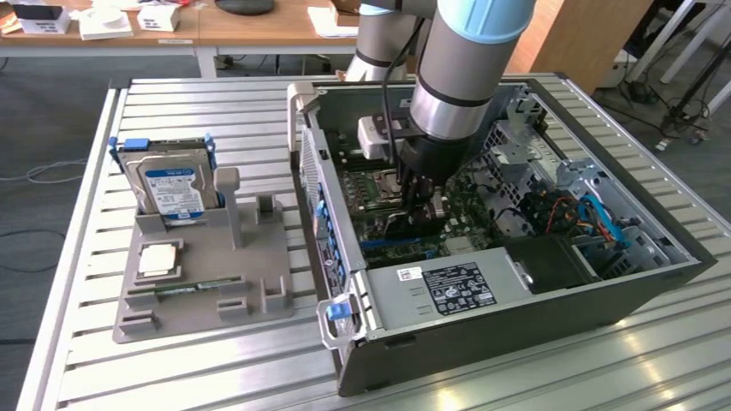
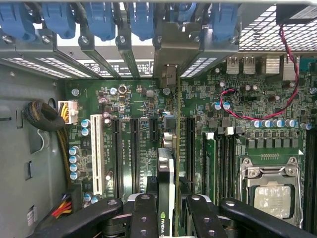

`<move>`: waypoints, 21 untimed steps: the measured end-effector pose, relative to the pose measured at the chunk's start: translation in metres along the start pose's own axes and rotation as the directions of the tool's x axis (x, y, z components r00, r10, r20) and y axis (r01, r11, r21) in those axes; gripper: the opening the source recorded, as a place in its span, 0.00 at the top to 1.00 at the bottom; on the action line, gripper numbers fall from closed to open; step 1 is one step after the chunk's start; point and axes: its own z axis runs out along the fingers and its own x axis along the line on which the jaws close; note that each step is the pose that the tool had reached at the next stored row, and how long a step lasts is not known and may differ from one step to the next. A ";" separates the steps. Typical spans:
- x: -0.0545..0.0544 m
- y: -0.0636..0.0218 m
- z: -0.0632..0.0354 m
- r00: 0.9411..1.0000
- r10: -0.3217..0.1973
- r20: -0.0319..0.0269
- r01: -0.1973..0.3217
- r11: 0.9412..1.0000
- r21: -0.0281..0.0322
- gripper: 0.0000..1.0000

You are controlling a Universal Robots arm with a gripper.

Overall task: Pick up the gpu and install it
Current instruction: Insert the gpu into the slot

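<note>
- gripper (image 2: pixel 167 218) part-closed, clamped on gpu (image 2: pixel 166 178); card stands edge-on between the fingers (image 2: pixel 144 213)
- exterior view: frame centre, inside PC case (image 1: pixel 514 334), over motherboard (image 1: pixel 383 184)

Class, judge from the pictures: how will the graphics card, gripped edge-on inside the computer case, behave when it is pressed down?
Probably stiff: the graphics card looks straight in the gripper. Likely fragile, being a thin board. Pushed off-line it may tilt, since it is gripped along one narrow edge over the motherboard.

Thin gpu (image 2: pixel 166 191), edge-on over motherboard (image 2: pixel 247 126)
</note>
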 end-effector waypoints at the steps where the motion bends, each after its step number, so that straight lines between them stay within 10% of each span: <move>1: 0.000 0.0000 0.0002 1.000 0.000 0.000 0.000 1.000 0.000 0.73; 21: -0.001 0.0001 0.0020 1.000 0.000 0.000 0.000 1.000 0.000 0.73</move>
